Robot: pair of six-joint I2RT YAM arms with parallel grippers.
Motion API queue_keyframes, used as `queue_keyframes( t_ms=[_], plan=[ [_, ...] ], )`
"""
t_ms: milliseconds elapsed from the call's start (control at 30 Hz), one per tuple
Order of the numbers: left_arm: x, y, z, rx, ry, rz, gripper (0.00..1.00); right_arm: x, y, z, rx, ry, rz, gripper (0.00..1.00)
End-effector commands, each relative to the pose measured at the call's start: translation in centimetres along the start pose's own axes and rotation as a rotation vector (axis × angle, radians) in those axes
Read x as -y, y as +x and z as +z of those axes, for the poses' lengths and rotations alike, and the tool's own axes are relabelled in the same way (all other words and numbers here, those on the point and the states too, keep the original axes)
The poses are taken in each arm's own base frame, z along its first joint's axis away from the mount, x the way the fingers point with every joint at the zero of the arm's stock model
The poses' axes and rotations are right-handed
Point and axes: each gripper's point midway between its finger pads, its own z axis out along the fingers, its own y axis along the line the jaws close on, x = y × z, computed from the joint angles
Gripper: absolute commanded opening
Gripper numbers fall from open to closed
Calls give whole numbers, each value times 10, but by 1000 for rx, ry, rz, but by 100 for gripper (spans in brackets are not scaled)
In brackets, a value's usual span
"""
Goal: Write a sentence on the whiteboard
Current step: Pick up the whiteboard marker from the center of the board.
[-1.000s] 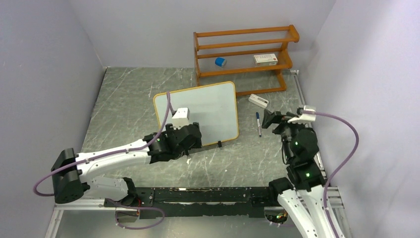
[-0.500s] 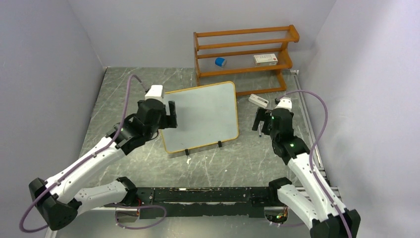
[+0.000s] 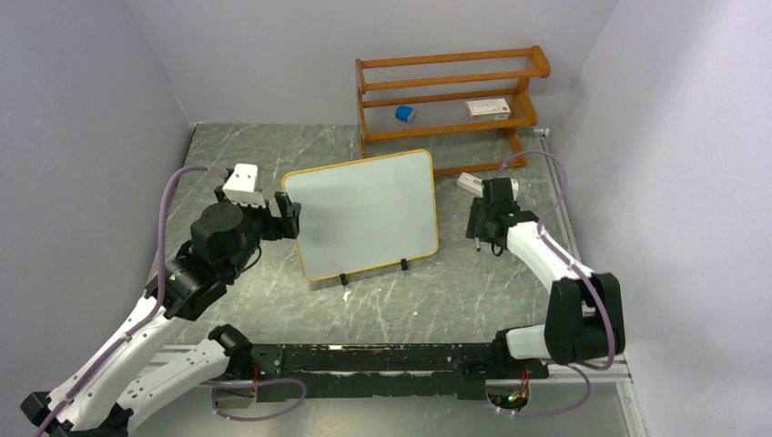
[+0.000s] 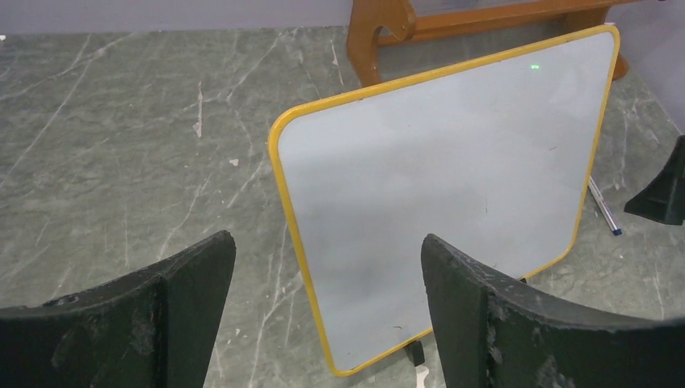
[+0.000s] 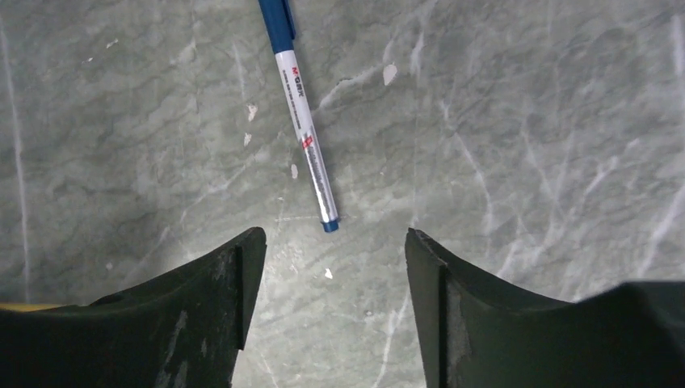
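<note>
Likely the pickup step: right gripper [image 5: 333, 238], jaws apart and empty, hovers over the blue marker [image 5: 303, 121] lying right of the blank whiteboard [image 3: 364, 214]; next, drop and clamp it; left gripper [image 4: 327, 241] hangs wide, empty

A grey marbled table [image 3: 246, 155] carries an orange wooden shelf rack [image 3: 451, 59] at its far edge. On one shelf sit a small blue block [image 3: 405, 114] and a flat white box with red print [image 3: 488, 108], well apart. A small white rectangular block [image 3: 470, 183] lies before the rack, near a white marker pen with a blue cap [image 5: 305, 133].
</note>
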Motion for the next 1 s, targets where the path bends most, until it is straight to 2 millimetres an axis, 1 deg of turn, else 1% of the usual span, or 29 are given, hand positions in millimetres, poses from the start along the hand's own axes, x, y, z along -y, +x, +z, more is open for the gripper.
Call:
queue_keyframes(
  t_ms=[0,67,167,200,267,400,567,733,767,867,967],
  plan=[
    [-5,-9,-4,62,3,5,88,-9,-14,18,-26,-26,3,61],
    [-9,-10,-6,77,-4,0,88,-10,-13,28,-50,-14,-6,53],
    [-11,-9,-7,77,-10,-8,88,-12,-11,42,-72,-13,-20,50],
    [-13,-7,-6,73,-16,-8,88,-13,-8,49,-96,-13,-33,48],
    [-14,-6,-6,69,-23,-7,88,-15,-6,56,-119,-11,-44,44],
    [-15,-6,-5,69,-20,-12,88,-20,-5,65,-138,-33,-57,41],
    [-12,-5,-4,64,-4,-9,88,-24,4,77,-202,-44,-84,35],
    [-11,-3,-2,59,5,-3,88,-25,17,86,-258,-55,-118,34],
    [-9,-3,-1,56,15,-1,88,-24,20,87,-270,-53,-122,32],
    [-5,-1,0,48,36,3,88,-24,30,91,-299,-65,-129,24],
    [-3,1,2,41,51,6,88,-20,34,91,-311,-46,-141,13]
  ],
)
